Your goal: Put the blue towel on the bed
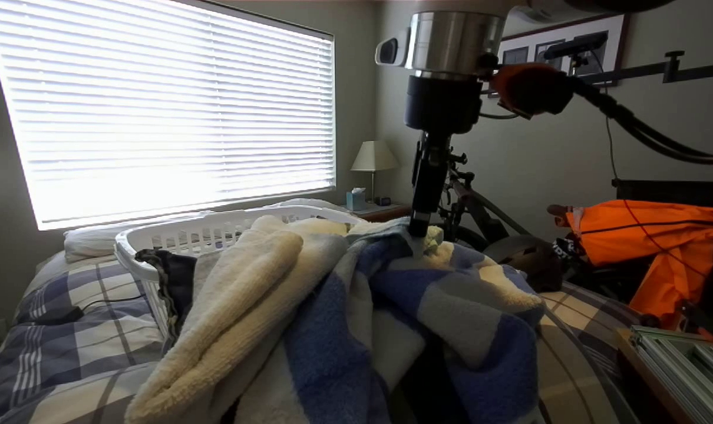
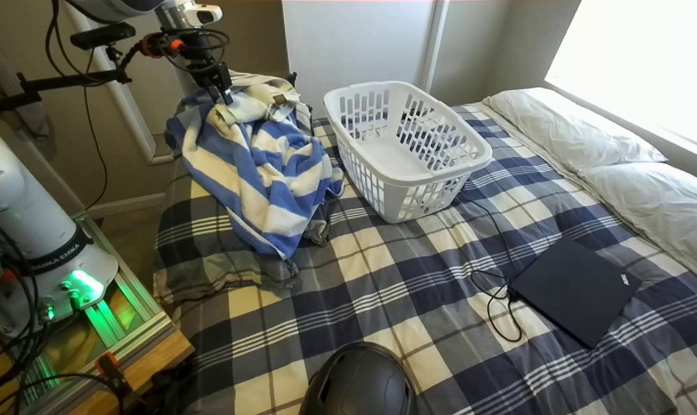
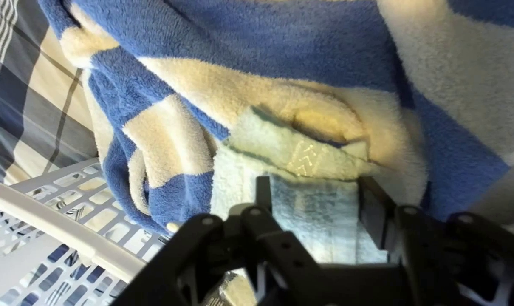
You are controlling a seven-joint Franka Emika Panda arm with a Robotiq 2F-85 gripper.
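A blue-and-white striped towel (image 1: 403,288) lies bunched in a pile at a corner of the plaid bed (image 2: 348,276). It shows in an exterior view (image 2: 268,173) and fills much of the wrist view (image 3: 257,42). A smaller pale bluish-white cloth (image 3: 235,182) with a trim band lies on top of it; it also shows in an exterior view (image 2: 242,109). My gripper (image 3: 314,187) points down at the pile, open, with the pale cloth showing between its fingers. In an exterior view the gripper (image 2: 224,95) is at the pale cloth; whether the fingertips touch it is unclear.
A white laundry basket (image 2: 377,187) stands beside the pile; its rim (image 3: 61,229) is close to the gripper in the wrist view. A black laptop (image 2: 576,291) with a cable, a dark helmet (image 2: 360,383) and pillows (image 2: 573,127) lie on the bed. Dark clothing (image 1: 177,282) sticks out near the basket.
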